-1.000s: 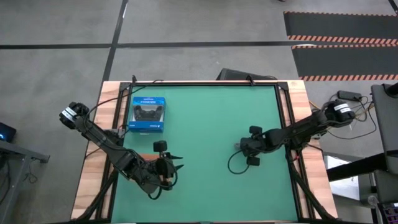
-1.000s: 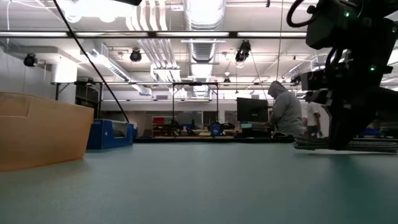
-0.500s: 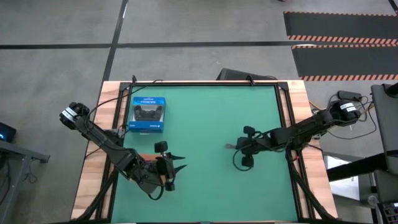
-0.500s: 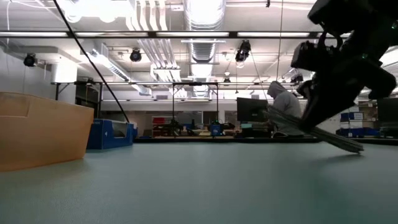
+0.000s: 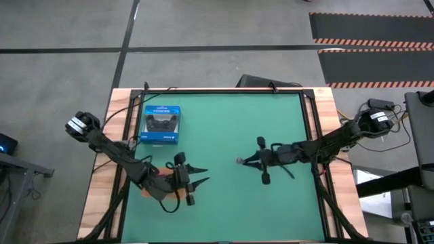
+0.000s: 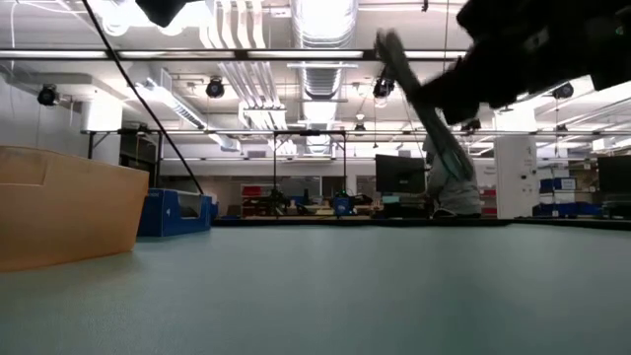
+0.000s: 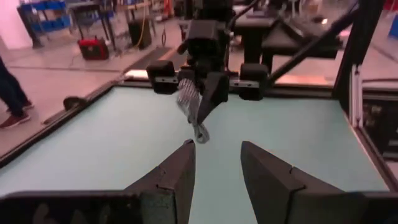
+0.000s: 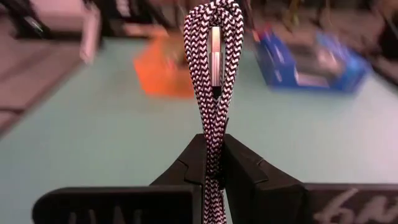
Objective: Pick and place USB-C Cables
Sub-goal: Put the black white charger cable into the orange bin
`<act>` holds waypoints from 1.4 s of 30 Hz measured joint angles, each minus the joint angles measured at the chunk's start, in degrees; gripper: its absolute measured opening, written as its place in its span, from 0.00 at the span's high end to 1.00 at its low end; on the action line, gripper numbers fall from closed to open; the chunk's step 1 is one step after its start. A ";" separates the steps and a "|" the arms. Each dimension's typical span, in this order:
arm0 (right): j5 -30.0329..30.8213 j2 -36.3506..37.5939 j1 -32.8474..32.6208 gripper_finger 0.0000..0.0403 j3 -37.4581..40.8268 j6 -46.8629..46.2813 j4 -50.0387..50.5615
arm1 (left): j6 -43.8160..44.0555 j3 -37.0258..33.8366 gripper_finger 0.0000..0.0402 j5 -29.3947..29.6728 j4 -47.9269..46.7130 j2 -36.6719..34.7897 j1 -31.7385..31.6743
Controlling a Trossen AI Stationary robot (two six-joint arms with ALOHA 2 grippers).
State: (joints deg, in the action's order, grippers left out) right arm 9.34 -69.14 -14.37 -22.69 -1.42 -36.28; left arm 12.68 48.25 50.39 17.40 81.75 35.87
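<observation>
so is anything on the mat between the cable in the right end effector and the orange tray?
Nothing on the mat itself. The right end effector holds the braided cable mid-table; the left end effector hovers open near the orange tray, roughly along that path. The blue box sits off to the side.

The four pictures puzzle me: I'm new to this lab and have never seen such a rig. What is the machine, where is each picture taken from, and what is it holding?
It is a robot with two dark arms at a green table. One picture looks straight down, one looks level across the tabletop, and two come from cameras on the wrists. On the table lie a blue box and an orange-brown tray, mostly hidden under the left arm from above. The right gripper, near the middle, is shut on a black-and-white braided cable, lifted off the table. The left gripper waits open at the left side, holding nothing.
</observation>
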 joint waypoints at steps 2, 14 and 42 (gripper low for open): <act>-2.17 -0.18 0.00 0.94 0.35 1.46 -5.14 | -2.57 -1.79 0.72 -0.26 5.98 0.50 -0.28; -9.89 -0.33 0.00 0.94 4.58 2.57 -30.86 | -7.49 -1.96 0.72 -0.85 18.42 6.80 -3.55; -10.00 -13.00 0.00 0.94 -2.67 3.58 -38.19 | -10.12 3.94 0.72 -17.18 46.60 24.04 -12.64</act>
State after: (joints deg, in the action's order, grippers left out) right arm -0.67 -82.15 -14.37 -25.35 2.15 -74.47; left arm 2.56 52.19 33.21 64.00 105.79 23.23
